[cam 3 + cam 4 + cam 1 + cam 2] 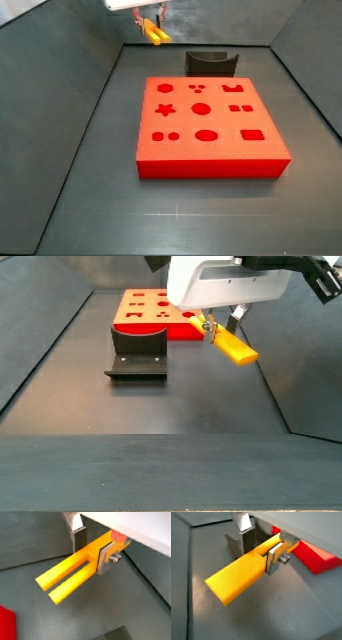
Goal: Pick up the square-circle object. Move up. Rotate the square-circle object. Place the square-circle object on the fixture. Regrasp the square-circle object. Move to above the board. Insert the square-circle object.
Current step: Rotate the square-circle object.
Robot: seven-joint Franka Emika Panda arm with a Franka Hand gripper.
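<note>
Peg [70, 571] is a slim yellow-orange bar; in a wrist view it shows a lengthwise groove splitting it into two prongs, though in another wrist view [238, 579] it looks like a plain slab. Gripper [90, 548] is clamped around the middle, holding it clear of the floor, long axis about level. It hangs beside the fixture [138, 351], off the board [207, 128].

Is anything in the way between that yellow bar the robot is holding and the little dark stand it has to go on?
Nothing visible. The gripper holds the square-circle object in the air beside the fixture, with only bare floor between them. The board lies behind the fixture.
</note>
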